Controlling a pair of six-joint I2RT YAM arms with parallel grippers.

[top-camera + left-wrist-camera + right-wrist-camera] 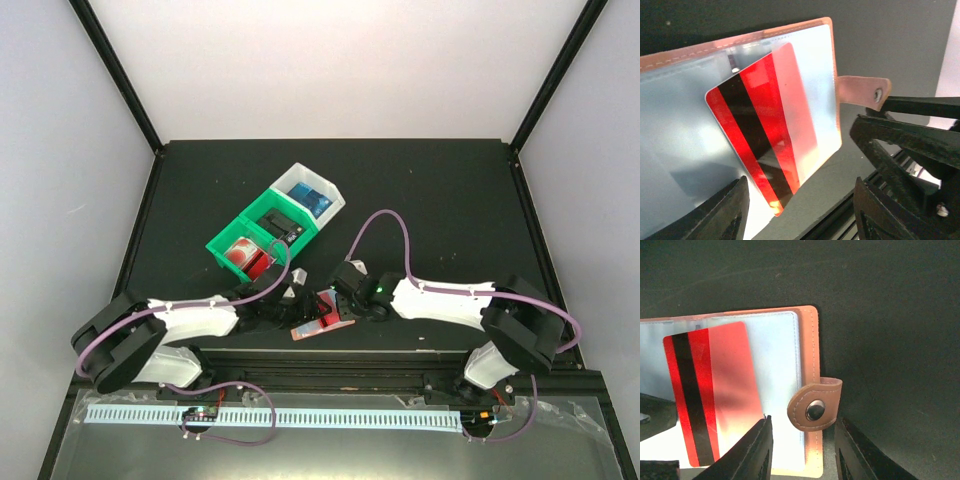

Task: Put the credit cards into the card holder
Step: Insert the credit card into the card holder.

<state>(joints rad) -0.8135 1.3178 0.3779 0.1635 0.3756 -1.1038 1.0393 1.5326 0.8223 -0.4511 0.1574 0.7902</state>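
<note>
The brown card holder (322,322) lies open on the black mat near the front edge, between both grippers. In the left wrist view its clear slots (685,130) face up, and a red credit card (760,130) with a black stripe lies slanted on them, its upper right part paler as if under clear plastic. My left gripper (800,210) is open and empty, just off the card's lower corner. My right gripper (805,442) is open, its fingers either side of the snap tab (815,406) at the holder's right edge. The same card (710,390) shows in the right wrist view.
A green bin (262,240) holding more red cards (243,256) and a white bin (312,196) with a blue item stand just behind the left gripper. The table's front rail (400,352) runs right below the holder.
</note>
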